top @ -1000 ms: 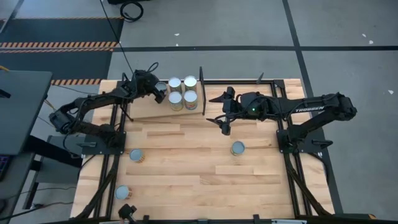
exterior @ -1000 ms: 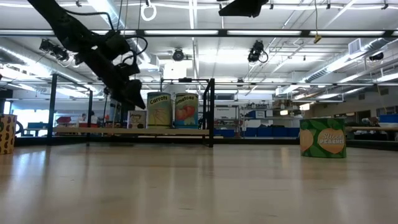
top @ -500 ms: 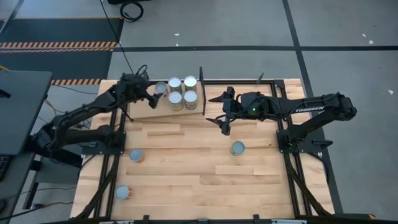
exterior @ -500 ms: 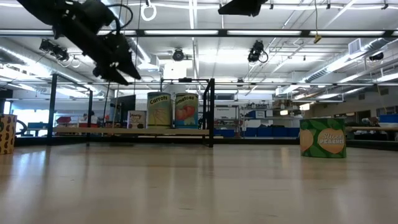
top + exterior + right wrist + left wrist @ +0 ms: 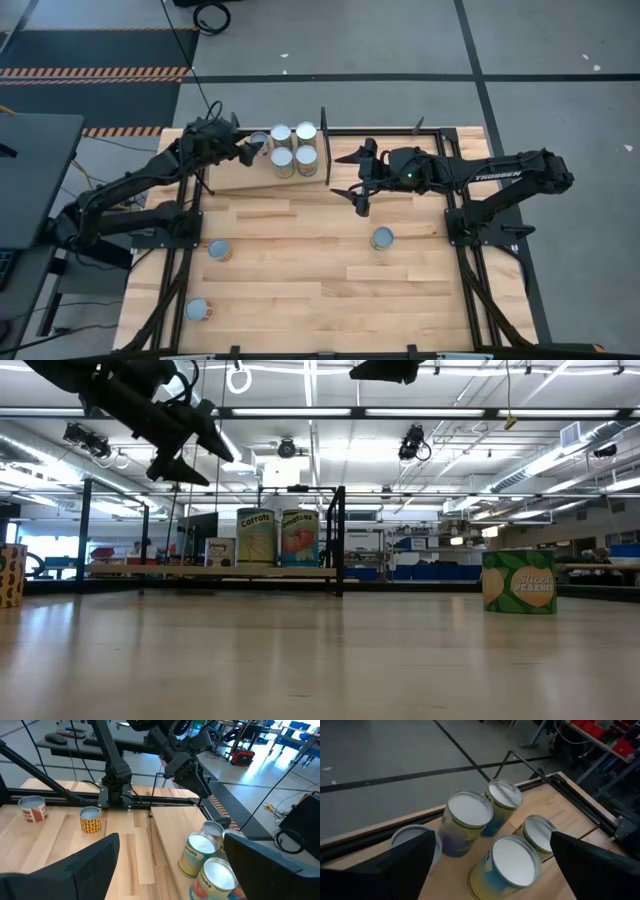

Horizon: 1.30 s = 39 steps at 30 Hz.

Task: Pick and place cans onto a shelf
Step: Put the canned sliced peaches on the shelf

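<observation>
A light butcher-block tabletop (image 5: 300,270) stands on a grey workshop floor, with the shelf (image 5: 245,175) at its far edge as landmark. Left of and in front of the shelf, two loose cans (image 5: 219,250) (image 5: 196,310) wait on the table. The left gripper (image 5: 248,150) hangs above the shelf's left part, fingers apart and holding nothing, beside the five cans standing there: one (image 5: 259,142) alone, four (image 5: 293,148) clustered against the black divider (image 5: 324,147). Right of the divider the right gripper (image 5: 352,178) hovers with fingers spread and empty, and another can (image 5: 382,239) sits in front of it. The tins are probably rigid, fairly heavy and smooth-walled, so a firm mid-height squeeze across the label seems best.
</observation>
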Tool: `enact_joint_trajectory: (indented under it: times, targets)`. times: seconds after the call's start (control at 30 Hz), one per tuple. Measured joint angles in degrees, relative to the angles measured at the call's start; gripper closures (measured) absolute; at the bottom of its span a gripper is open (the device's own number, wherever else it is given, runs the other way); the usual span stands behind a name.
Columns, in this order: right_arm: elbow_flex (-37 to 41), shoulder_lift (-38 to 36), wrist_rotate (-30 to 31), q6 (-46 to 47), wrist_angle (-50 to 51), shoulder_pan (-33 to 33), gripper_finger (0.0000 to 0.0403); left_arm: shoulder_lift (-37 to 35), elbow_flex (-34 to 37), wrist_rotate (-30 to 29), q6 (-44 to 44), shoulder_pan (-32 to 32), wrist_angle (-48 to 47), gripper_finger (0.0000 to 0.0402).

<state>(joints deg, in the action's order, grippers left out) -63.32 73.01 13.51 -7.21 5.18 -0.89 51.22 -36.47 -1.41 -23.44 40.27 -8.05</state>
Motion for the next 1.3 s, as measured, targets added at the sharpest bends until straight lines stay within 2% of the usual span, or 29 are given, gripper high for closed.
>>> enact_joint_trajectory:
  times: [0.43, 1.3]
  targets:
    - [0.0, 0.0, 0.0, 0.0, 0.0, 0.0, 0.0037, 0.0, 0.0, 4.0, 8.0, -3.2, 0.5, 0.0001]
    - [0.0, 0.0, 0.0, 0.0, 0.0, 0.0, 0.0037, 0.1, 0.0, 4.1, 8.6, -3.6, 0.5, 0.0001]
